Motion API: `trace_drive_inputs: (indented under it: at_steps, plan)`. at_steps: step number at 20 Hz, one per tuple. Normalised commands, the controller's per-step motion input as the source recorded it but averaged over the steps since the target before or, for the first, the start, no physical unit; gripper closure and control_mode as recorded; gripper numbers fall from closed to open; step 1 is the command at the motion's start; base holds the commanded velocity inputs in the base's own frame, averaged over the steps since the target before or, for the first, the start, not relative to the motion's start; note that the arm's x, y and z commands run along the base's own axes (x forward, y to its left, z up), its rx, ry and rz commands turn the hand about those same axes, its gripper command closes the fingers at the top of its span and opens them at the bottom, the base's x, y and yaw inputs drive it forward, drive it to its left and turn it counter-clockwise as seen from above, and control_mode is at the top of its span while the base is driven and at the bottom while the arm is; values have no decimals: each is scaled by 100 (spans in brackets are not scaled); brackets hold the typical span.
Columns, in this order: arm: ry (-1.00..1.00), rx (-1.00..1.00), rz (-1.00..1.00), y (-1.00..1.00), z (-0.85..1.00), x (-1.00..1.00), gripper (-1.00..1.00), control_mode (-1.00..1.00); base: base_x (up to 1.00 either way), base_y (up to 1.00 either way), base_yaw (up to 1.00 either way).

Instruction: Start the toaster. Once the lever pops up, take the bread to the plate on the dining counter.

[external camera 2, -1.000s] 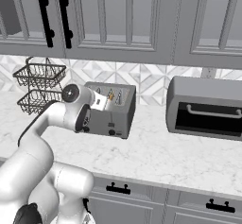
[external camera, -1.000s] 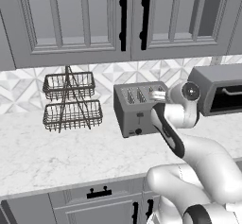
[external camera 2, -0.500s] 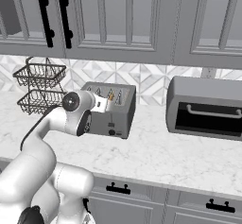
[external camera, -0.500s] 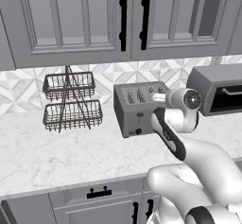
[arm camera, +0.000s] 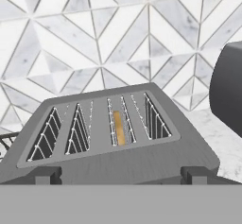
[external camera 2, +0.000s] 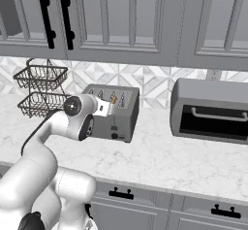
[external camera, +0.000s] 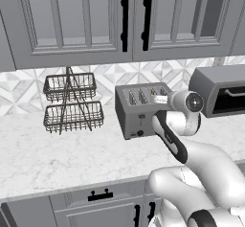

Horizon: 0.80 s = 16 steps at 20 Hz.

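Still lining up on the toaster (external camera: 139,110) — lever not yet pressed.
From the left base, my gripper (external camera: 160,99) hung wide open and empty at its front; from the right, likewise; through my hand camera, the bread (arm camera: 119,127) sat in the third slot — next I needed the lever.

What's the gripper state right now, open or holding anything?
Gripper: open, holding nothing, poised at the front of the toaster; the bread sits in a slot.
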Motion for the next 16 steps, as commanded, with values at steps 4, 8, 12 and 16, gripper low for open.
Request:
trace_drive_inputs:
  at_steps: [4, 8, 12, 16]
  plan:
    - [0, 0, 0, 0, 0, 0, -100, -100, 0, 0, 0]
    - [0, 0, 0, 0, 0, 0, -100, -100, 0, 0, 0]
    - [0, 0, 0, 0, 0, 0, -100, -100, 0, 0, 0]
    - [0, 0, 0, 0, 0, 0, -100, -100, 0, 0, 0]
